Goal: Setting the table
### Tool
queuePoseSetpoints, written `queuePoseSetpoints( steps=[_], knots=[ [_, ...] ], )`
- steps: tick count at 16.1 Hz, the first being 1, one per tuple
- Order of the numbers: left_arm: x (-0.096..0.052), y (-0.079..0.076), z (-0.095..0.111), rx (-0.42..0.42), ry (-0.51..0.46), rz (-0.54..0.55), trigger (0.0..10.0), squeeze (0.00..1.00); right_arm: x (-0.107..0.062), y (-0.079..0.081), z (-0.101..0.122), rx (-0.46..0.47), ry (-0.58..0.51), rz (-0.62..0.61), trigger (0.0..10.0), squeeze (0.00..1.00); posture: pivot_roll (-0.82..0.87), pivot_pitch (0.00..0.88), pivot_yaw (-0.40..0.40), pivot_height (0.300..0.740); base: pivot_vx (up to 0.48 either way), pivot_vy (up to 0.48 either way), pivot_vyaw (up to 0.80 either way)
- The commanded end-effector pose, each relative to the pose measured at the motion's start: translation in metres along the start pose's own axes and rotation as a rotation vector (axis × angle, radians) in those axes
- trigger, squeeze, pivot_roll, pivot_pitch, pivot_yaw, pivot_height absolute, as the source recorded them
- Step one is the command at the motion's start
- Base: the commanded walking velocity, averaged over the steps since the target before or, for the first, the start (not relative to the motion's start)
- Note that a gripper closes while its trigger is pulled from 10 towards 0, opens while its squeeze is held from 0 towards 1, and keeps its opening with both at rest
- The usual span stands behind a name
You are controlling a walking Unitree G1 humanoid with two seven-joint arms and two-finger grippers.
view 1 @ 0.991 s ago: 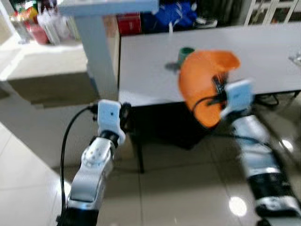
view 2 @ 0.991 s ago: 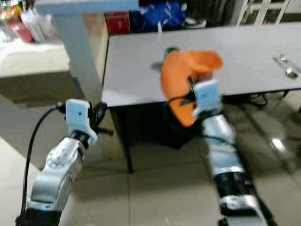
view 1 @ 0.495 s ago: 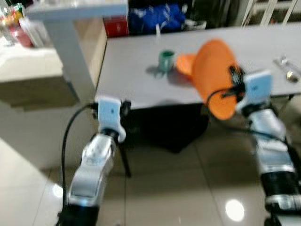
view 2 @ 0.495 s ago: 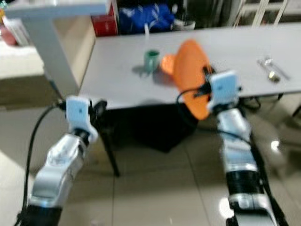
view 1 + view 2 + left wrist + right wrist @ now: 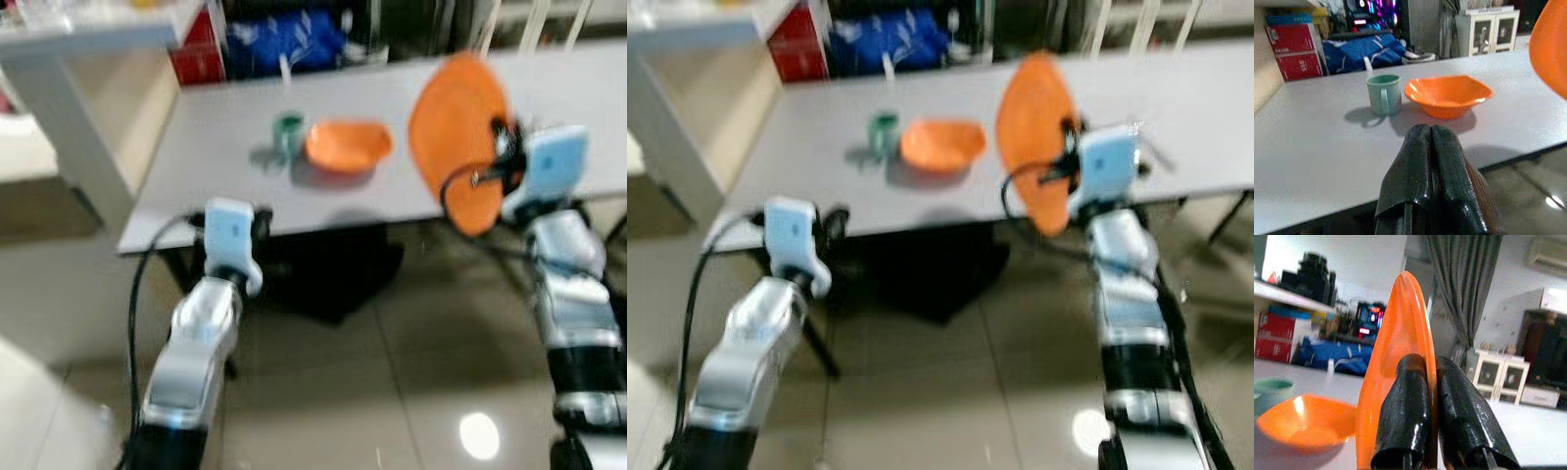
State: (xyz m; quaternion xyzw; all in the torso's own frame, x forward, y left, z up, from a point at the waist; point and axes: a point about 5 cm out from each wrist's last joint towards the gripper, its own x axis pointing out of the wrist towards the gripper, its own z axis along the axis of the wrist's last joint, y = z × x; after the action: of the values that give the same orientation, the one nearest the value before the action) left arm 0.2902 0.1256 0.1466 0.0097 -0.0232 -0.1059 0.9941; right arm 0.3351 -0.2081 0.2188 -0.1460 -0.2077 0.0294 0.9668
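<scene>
Two black fingers of the right end effector are pinched onto the rim of an orange plate, which stands on edge, nearly upright, above the near edge of the grey tabletop. Just beyond that end effector and to its left, an orange bowl sits on the tabletop, and a small green mug stands close beside the bowl on its far-left side, the two apart by a small gap.

The left end effector has its fingers pressed together on nothing. It hovers low, short of the tabletop's near edge, with the mug and bowl straight ahead of it and the plate's rim off to its right.

Over the last second the whole view has swung: the tabletop now lies more squarely ahead, and the bowl, a second ago partly hidden behind the plate, is in plain sight. That reads as the robot turning and stepping to face the tabletop, not as the dishes moving. The plate has stayed gripped on edge throughout.

By my judgement the carry is nearly over; what remains is to tip the plate flat and lower it onto the bare surface right of the bowl.
</scene>
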Motion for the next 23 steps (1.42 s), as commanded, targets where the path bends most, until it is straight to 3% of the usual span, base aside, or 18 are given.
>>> queuePoseSetpoints(
  steps=[1, 7, 12, 15, 18, 21, 22, 23],
  knots=[
    [-0.003, 0.008, -0.002, 0.009, 0.003, 0.031, 10.0, 0.00, 0.005, 0.005, 0.011, 0.017, -0.049, 0.015, 0.0, 0.00, -0.15, 0.000, 0.084, 0.740, 0.000, -0.431, 0.00],
    [-0.006, 0.015, -0.003, 0.017, 0.013, 0.045, 10.0, 0.00, -0.009, 0.011, -0.002, 0.029, -0.008, 0.025, 0.0, 0.00, -0.15, 0.000, 0.091, 0.740, 0.000, -0.435, 0.00],
    [-0.007, 0.020, -0.001, 0.018, 0.005, 0.058, 10.0, 0.00, -0.012, 0.015, 0.004, 0.017, -0.045, 0.043, 0.0, 0.00, -0.14, 0.000, 0.084, 0.740, 0.058, -0.422, 0.00],
    [-0.021, 0.039, -0.008, 0.028, 0.037, 0.123, 10.0, 0.00, -0.041, 0.021, -0.011, 0.014, 0.011, 0.078, 0.0, 0.00, -0.14, 0.000, 0.081, 0.740, 0.000, 0.000, 0.00],
    [-0.045, 0.053, -0.022, 0.049, 0.058, 0.172, 10.0, 0.00, -0.070, 0.015, -0.036, 0.024, 0.099, 0.025, 0.0, 0.00, -0.14, 0.000, 0.083, 0.740, 0.000, 0.000, 0.00],
    [-0.075, 0.069, -0.039, 0.153, 0.034, 0.299, 10.0, 0.00, -0.092, 0.015, -0.051, -0.017, 0.132, -0.009, 0.0, 0.00, -0.14, 0.000, 0.078, 0.740, 0.000, 0.000, 0.00],
    [-0.083, 0.069, -0.048, 0.230, 0.026, 0.316, 10.0, 0.00, -0.103, 0.019, -0.064, 0.006, 0.180, -0.012, 0.0, 0.00, -0.14, 0.000, 0.068, 0.740, 0.000, 0.000, 0.00],
    [-0.084, 0.069, -0.050, 0.242, 0.023, 0.323, 10.0, 0.00, -0.107, 0.021, -0.070, 0.013, 0.198, -0.009, 0.0, 0.00, -0.14, 0.000, 0.065, 0.740, 0.000, 0.000, 0.00]
  ],
)
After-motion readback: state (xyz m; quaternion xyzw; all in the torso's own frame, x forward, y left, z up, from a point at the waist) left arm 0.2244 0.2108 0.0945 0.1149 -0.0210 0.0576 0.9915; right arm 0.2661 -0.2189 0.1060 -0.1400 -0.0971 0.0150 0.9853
